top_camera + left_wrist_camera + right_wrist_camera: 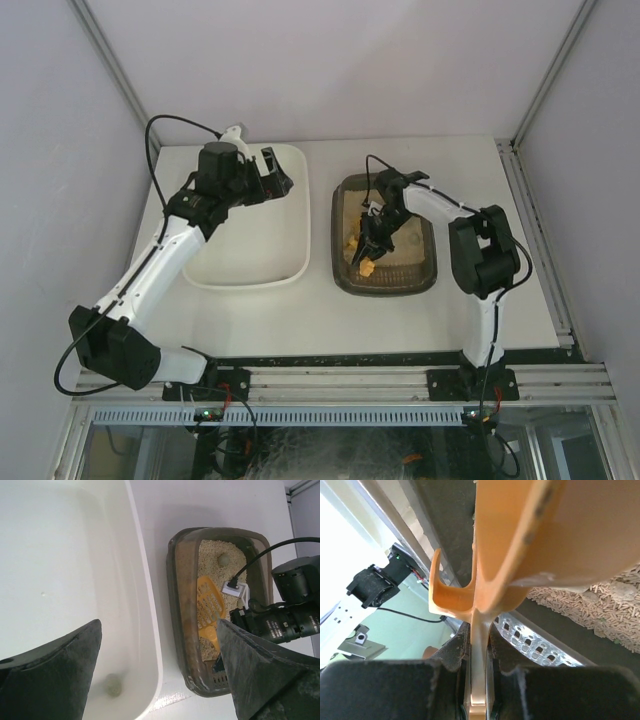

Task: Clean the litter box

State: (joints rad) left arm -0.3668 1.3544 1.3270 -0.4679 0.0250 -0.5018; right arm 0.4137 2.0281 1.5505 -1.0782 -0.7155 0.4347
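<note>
- Right pincer [478, 652]: clamped on the thin handle of the orange scoop [210, 604]. In the right wrist view you see the handle pinched edge-on between both fingers.
- Left pincer [159, 625]: jaws wide and holding nothing. It hangs above the white tub [245, 283], near the tub's far right corner.
- Litter box [390, 290]: sits on the counter [320, 320] just beside the tub's right wall, with a narrow strip of counter between them. Beige litter [215, 550] covers its floor.
- Scoop blade: slotted, lying low on the litter along the box wall nearest the tub. You cannot tell whether it carries anything.
- Grey clump [223, 559]: rests on the litter beyond the blade's tip, apart from the scoop. A second clump [113, 685] lies on the tub's floor.
- Step in hand, as judged: scooping waste from box to tub, with at least two clumps left to collect.
- Next move calls for: slide the blade under a clump, lift it level so loose litter sifts through the slots, then carry it over both rims without tipping.
</note>
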